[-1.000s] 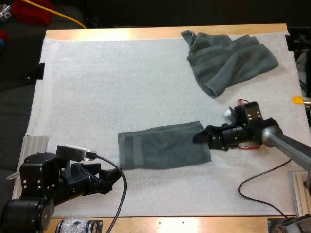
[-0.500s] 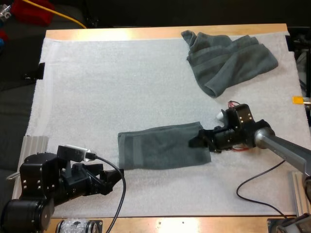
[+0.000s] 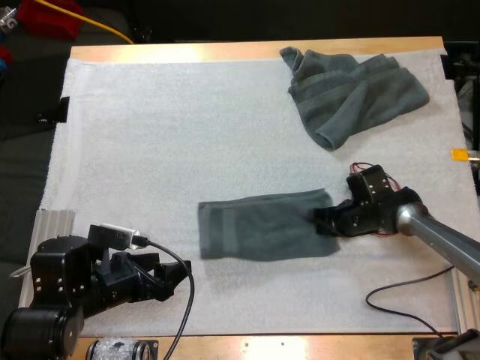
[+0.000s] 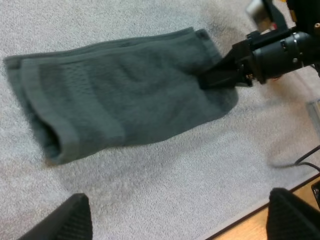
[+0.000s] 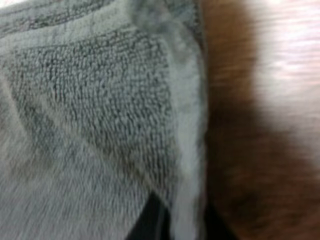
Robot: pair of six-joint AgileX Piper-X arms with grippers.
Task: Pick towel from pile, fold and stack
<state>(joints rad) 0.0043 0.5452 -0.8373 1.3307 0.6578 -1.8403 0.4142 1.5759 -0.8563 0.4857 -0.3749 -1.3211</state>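
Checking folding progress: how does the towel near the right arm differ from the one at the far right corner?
The near towel lies flat, folded into a long rectangle; the far towel is a loose crumpled heap. The right jaws clamp the near towel's edge; the far towel lies untouched. Both are dark grey-green.
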